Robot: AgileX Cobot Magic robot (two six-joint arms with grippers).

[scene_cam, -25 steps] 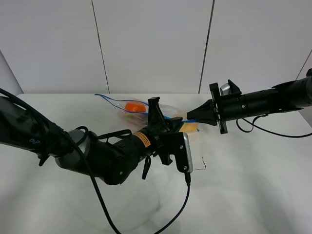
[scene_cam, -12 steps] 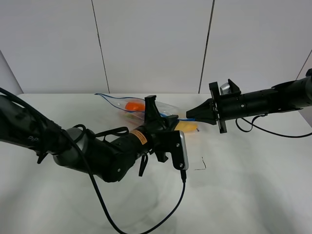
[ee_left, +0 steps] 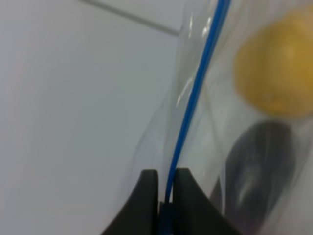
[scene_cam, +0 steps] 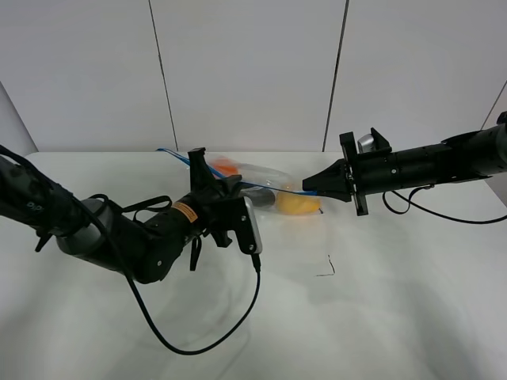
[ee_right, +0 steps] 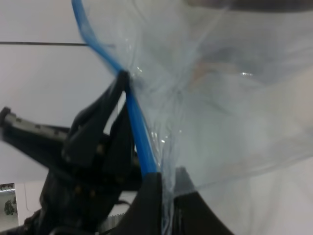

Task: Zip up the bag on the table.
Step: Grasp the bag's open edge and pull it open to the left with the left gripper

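Both jaws pinch the bag (scene_cam: 268, 177) — blue edge.

The bag (scene_cam: 255, 176) is clear, crinkly plastic, stretched lengthwise over the far middle of the white tabletop (scene_cam: 396, 301). Its blue zipper strip (scene_cam: 273, 188) runs straight and taut. An orange piece (scene_cam: 226, 165), a yellow piece (scene_cam: 297, 204) and a dark purple piece (scene_cam: 266, 202) show through.

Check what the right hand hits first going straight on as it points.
The bag: the right hand already pinches its blue strip. Further along that strip, probably the left hand; depth is unclear.
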